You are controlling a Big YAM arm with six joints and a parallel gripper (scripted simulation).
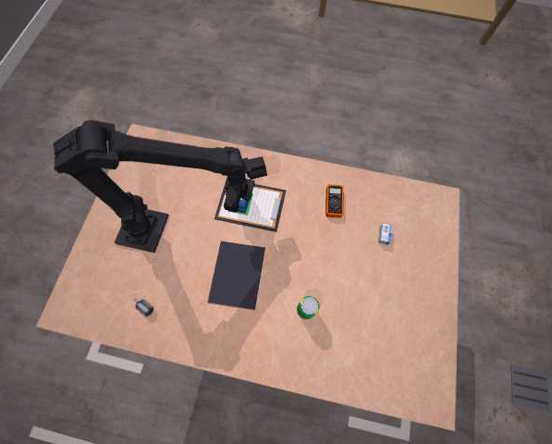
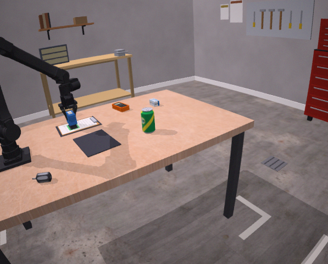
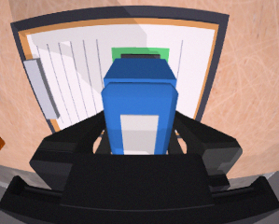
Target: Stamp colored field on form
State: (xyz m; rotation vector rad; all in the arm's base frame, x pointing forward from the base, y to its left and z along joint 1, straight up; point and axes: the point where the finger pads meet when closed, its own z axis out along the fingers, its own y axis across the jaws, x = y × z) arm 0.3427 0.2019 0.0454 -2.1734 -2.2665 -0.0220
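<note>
Wrist view: the blue stamp [image 3: 139, 108] is pinched between the gripper [image 3: 139, 140] fingers, body upright, with the green field [image 3: 141, 54] showing as a thin band just past its far edge. From the exterior view the stamp's foot is seen standing on the field at the near end of the form [image 2: 85, 122], which lies on a clipboard [image 2: 61, 133]; contact looks made, but whether the plunger is fully pressed cannot be told. Step in hand is judged to be the press itself, roughly the midpoint of the task. Next move: straight downward force is needed until the stamp bottoms out, kept flat so no edge lifts, then a vertical lift-off to avoid smearing or dragging the form. After that the stamp has to be carried to the dark mat [image 1: 236, 281], just beside the clipboard on the near side, and set down upright before the fingers are released.
</note>
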